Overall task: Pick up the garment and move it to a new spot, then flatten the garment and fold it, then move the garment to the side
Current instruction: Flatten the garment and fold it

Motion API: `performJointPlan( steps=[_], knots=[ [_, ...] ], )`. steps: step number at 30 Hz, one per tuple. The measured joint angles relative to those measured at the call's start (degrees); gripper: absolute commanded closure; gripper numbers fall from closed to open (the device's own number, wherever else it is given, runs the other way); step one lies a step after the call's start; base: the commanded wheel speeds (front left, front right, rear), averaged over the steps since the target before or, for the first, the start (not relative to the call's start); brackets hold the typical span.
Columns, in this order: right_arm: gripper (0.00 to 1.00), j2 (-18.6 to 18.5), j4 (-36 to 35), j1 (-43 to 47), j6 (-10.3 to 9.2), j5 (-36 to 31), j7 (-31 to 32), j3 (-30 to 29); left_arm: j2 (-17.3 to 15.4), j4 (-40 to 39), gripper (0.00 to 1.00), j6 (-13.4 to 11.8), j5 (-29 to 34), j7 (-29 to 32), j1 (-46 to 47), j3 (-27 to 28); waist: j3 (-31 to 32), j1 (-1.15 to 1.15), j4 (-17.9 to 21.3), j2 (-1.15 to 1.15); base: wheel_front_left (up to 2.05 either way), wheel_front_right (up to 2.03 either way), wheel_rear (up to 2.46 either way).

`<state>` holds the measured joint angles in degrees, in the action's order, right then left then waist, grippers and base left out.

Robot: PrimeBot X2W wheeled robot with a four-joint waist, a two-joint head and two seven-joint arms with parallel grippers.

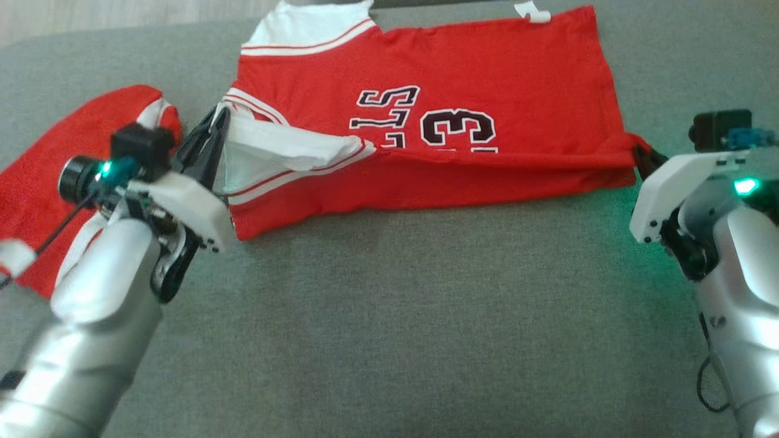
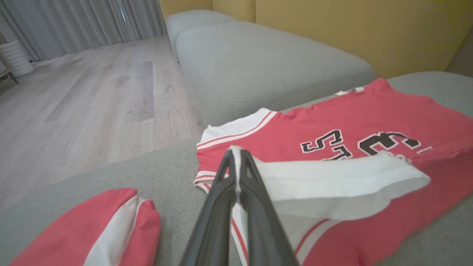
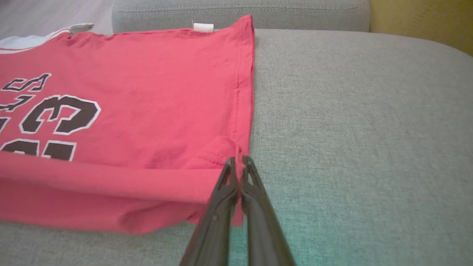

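Grey woven upholstery (image 1: 389,316) spreads across the head view as a broad, flat cushion. In the left wrist view a pale wooden floor (image 2: 92,92), grey curtains (image 2: 74,22), a second grey cushion (image 2: 266,62) and a yellow wall (image 2: 351,29) lie beyond it.

At the far left a separate piece of red cloth with a white stripe (image 1: 55,176) lies on the cushion, partly behind the pale left forearm. Grey fabric shows between it and the jersey.

Just to its right, the left gripper (image 1: 220,118) has its two dark fingers pressed together on the white sleeve trim (image 1: 280,149) of the garment. The left wrist view shows the fingertips pinching that white edge, which is raised off the red cloth below.

The garment (image 1: 487,79), a red jersey with white and red striped trim, lies across the middle of the cushion, reaching the far edge. Dark numerals outlined in white (image 1: 456,128) show on it. Its near long edge is doubled over in a fold that covers the lower part of the lettering. A small white label (image 1: 532,11) sits at the far edge.

At the right end of the fold, the right gripper (image 1: 640,153) is clamped on the red hem corner; the right wrist view shows cloth nipped between the closed fingertips (image 3: 244,162). Bare grey cushion lies to the right.
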<state>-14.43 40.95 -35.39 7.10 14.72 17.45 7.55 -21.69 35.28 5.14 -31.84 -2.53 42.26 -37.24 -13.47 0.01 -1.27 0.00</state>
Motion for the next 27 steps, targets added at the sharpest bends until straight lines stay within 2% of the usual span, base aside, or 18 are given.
performJointPlan(
  steps=[7, 8, 9, 10, 11, 12, 16, 21, 24, 27],
  knots=[
    [1.0, 1.23, 3.78, -4.0, 0.0, -1.2, -2.22, 1.03, 1.32, 7.08, 1.0, 0.4, 0.86, 0.53, 4.92, -0.43, -2.53, 0.01, 0.69, 0.0, 0.0, 0.0, 0.0],
    [0.69, 1.34, 4.41, -4.49, 0.0, -1.26, -2.7, 1.18, 1.55, 8.17, 1.0, 0.33, 1.21, 0.53, 5.52, -0.49, -2.87, 0.01, 0.75, 0.0, 0.0, 0.0, 0.0],
    [0.0, 1.34, 4.88, -4.89, 0.0, -1.58, -3.7, 1.43, 1.79, 9.23, 1.0, 0.33, 1.35, 0.54, 6.0, -0.6, -3.16, 0.01, 0.79, 0.0, 0.0, 0.0, 0.0],
    [0.0, 1.35, 5.38, -5.31, 0.0, -1.86, -4.58, 1.42, 2.12, 10.25, 1.0, 0.33, 1.35, 0.69, 6.33, -0.65, -3.38, 0.0, 0.81, 0.0, 0.0, 0.0, 0.0],
    [0.0, 1.37, 6.05, -5.73, 0.0, -1.86, -5.15, 1.41, 2.53, 11.35, 0.65, 0.33, 1.33, 1.15, 6.68, -0.83, -3.53, 0.0, 0.79, 0.0, 0.0, 0.0, 0.0],
    [0.0, 1.38, 6.66, -6.1, 0.0, -1.88, -5.71, 1.44, 2.89, 12.1, 0.0, 0.33, 1.33, 1.16, 6.84, -0.9, -3.61, 0.01, 0.72, 0.0, 0.0, 0.0, 0.0],
    [0.0, 1.36, 8.35, -7.48, 0.0, -2.29, -9.65, 0.69, 3.99, 14.25, 0.0, -0.12, 1.31, -1.36, 6.98, -0.85, -3.5, 0.0, 0.3, 0.0, 0.0, 0.0, 0.0],
    [0.0, 1.49, 7.62, -7.99, 0.0, -1.94, -17.9, -1.33, 5.57, 14.51, 0.0, -1.93, -0.07, -8.35, 7.72, 1.34, -1.82, 0.0, -0.27, 0.0, 0.0, 0.0, 0.0],
    [0.0, 2.77, 5.09, -7.44, 0.0, -0.63, -23.48, -2.89, 6.88, 12.22, 0.0, -3.61, -2.02, -11.18, 7.6, 4.58, -0.22, -0.01, -0.57, 0.0, 0.0, 0.0, 0.0],
    [0.0, 4.78, 1.38, -5.8, 0.0, -0.03, -27.92, -4.8, 7.71, 6.72, 0.0, -4.79, -3.16, -11.85, 5.37, 8.38, 1.72, -0.01, -0.74, 0.0, 0.0, 0.0, 0.0]
  ],
)
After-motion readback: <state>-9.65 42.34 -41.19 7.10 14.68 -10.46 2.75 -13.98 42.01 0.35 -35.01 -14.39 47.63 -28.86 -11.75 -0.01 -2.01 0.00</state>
